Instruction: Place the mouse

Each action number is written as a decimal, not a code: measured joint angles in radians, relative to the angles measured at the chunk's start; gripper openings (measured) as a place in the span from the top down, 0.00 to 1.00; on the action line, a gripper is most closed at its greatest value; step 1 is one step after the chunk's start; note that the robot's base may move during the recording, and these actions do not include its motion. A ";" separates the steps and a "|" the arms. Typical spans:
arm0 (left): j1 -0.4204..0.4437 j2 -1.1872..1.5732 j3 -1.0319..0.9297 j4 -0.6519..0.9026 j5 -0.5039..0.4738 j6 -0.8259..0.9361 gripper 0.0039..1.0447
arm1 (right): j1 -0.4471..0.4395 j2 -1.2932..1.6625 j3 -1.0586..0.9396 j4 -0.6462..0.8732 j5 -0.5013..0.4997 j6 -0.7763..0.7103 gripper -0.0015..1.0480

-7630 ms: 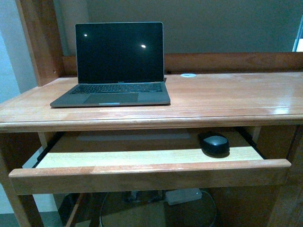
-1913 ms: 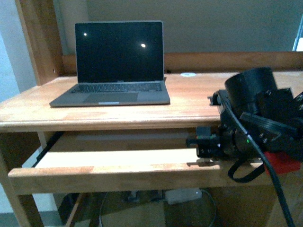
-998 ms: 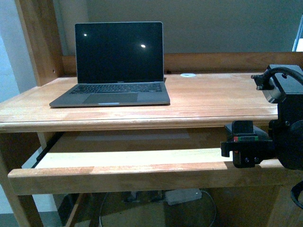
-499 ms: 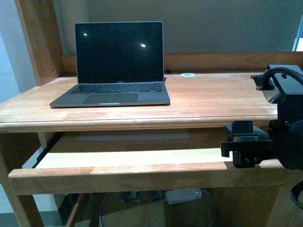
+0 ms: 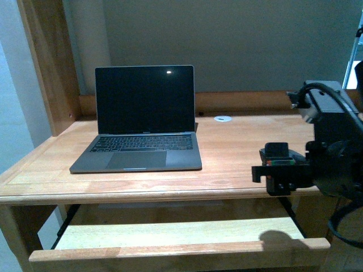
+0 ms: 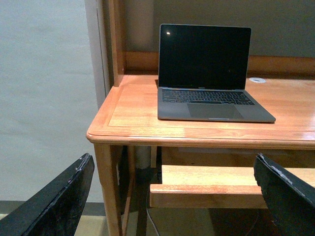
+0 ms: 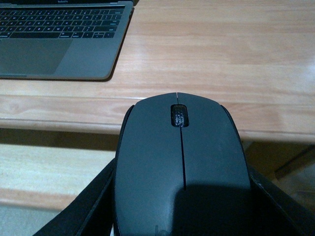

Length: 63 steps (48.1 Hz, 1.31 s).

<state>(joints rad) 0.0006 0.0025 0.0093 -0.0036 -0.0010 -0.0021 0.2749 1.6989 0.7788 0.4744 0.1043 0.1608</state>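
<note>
The mouse (image 7: 181, 162), black and oval with a scroll wheel, fills the right wrist view. My right gripper (image 7: 183, 209) is shut on it, one dark finger (image 7: 91, 209) on each flank. The mouse hangs over the front edge of the wooden desktop (image 7: 211, 54), to the right of the laptop (image 7: 59, 42). From the front, the right gripper (image 5: 278, 173) hovers at the desk's front right edge and hides the mouse. My left gripper (image 6: 172, 196) stands open and empty, low and off the desk's left corner.
An open grey laptop (image 5: 144, 122) with a dark screen sits left of centre on the desktop (image 5: 238, 150). A pull-out tray (image 5: 170, 235) juts out under the desk. A small white round disc (image 5: 223, 118) lies near the back rail. A tall wooden post (image 5: 48, 62) stands at the left.
The mouse lay in the pull-out tray; my right gripper closed on it there and has now risen with it to desktop height. The front view itself has shifted upward.
</note>
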 joint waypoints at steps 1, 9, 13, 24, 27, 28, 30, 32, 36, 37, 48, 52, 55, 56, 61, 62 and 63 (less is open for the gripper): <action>0.000 0.000 0.000 0.001 0.000 0.000 0.06 | -0.001 0.033 0.032 -0.002 -0.002 0.004 0.40; 0.000 0.000 0.000 0.001 0.000 0.000 0.06 | -0.037 0.236 0.253 -0.073 -0.004 0.027 0.40; 0.000 0.000 0.000 0.000 0.000 0.000 0.06 | -0.055 0.318 0.361 -0.105 0.005 0.033 0.40; 0.000 0.000 0.000 0.001 0.000 0.000 0.06 | -0.055 0.386 0.463 -0.151 0.011 0.040 0.40; 0.000 0.000 0.000 0.001 0.000 0.000 0.06 | -0.052 0.386 0.463 -0.153 0.010 0.040 0.40; 0.000 0.000 0.000 0.001 0.000 0.000 0.06 | -0.052 0.386 0.463 -0.154 0.010 0.040 0.40; 0.000 0.000 0.000 0.000 0.000 0.000 0.06 | -0.052 0.386 0.463 -0.155 0.009 0.040 0.40; 0.000 0.000 0.000 0.001 0.000 0.000 0.06 | -0.053 0.386 0.463 -0.154 0.010 0.040 0.40; 0.000 0.000 0.000 0.001 0.000 0.000 0.06 | -0.051 0.388 0.470 -0.169 0.016 0.041 0.40; 0.000 0.000 0.000 0.001 0.000 0.000 0.06 | -0.051 0.391 0.476 -0.176 0.016 0.042 0.40; 0.000 0.000 0.000 0.000 0.000 0.000 0.06 | -0.050 0.559 0.706 -0.268 0.017 0.077 0.40; 0.000 0.000 0.000 0.000 0.000 0.000 0.06 | -0.051 0.605 0.760 -0.307 0.023 0.087 0.40; 0.000 0.000 0.000 0.001 0.000 0.000 0.06 | -0.053 0.635 0.799 -0.333 0.030 0.093 0.40; 0.000 0.000 0.000 0.001 0.000 0.000 0.06 | -0.054 0.649 0.820 -0.348 0.031 0.097 0.40; 0.000 0.000 0.000 0.001 0.000 0.000 0.06 | -0.065 0.711 0.909 -0.392 0.056 0.102 0.40; 0.000 0.000 0.000 0.001 0.000 0.000 0.06 | -0.067 0.716 0.917 -0.394 0.057 0.103 0.40; 0.000 0.000 0.000 0.000 0.000 0.000 0.06 | -0.070 0.724 0.932 -0.402 0.061 0.105 0.40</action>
<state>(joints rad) 0.0006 0.0025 0.0093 -0.0032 -0.0010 -0.0017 0.2047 2.4226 1.7111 0.0719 0.1654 0.2661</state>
